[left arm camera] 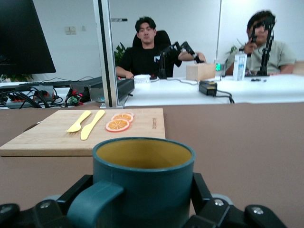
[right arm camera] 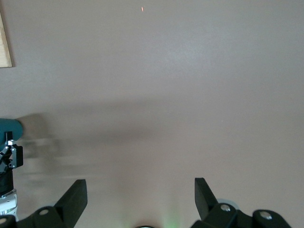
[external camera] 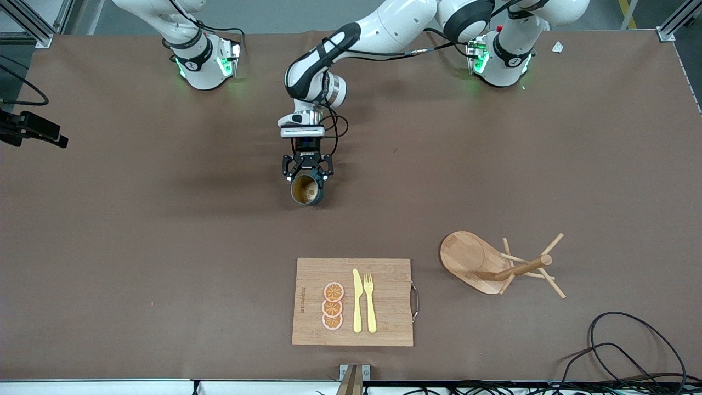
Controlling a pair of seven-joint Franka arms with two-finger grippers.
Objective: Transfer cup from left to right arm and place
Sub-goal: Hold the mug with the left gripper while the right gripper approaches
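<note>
Wooden cutting board (external camera: 384,302) lies low on the bench (external camera: 137,247), well apart from the fingers. Left gripper (external camera: 307,174) hangs over the middle, its fingers closed on the cup (external camera: 307,190), which tips its mouth forward. Right gripper (right arm camera: 141,198) waits over bare bench, fingers wide apart. Passing and placing the cup are not yet done.

White glossy arm shells, black joint bands, green lights at both bases. Black cables along left arm. Black gripper (external camera: 307,171); white-grey wrist block, probably camera.
</note>
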